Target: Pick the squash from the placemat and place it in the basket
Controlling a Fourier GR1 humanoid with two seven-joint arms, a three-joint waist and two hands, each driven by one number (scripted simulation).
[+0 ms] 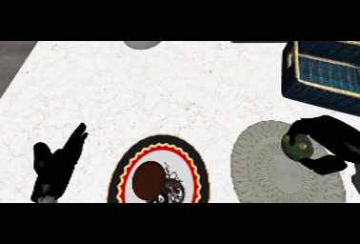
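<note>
The right hand has its fingers and thumb curled round the squash, a small dark green round thing that shows between them. The squash sits over the upper right part of the placemat, a pale round woven mat; whether it has left the mat or is touching it cannot be told from this view. The step in hand looks like the grasp or the start of the lift.

The basket, dark blue with a pale rim, stands beyond the fingers, up and slightly to the right, apart from the mat. The next move would call for raising the squash clear of the mat, carrying it forward over the basket's near wall, and only then releasing it inside.

The left hand rests near the lower left edge, fingers straight and pointing up, holding nothing.

By count: one squash, one placemat, one basket, and one patterned plate to the left of the grasping fingers, on the white surface. A grey round shape is cut off at the far edge.
</note>
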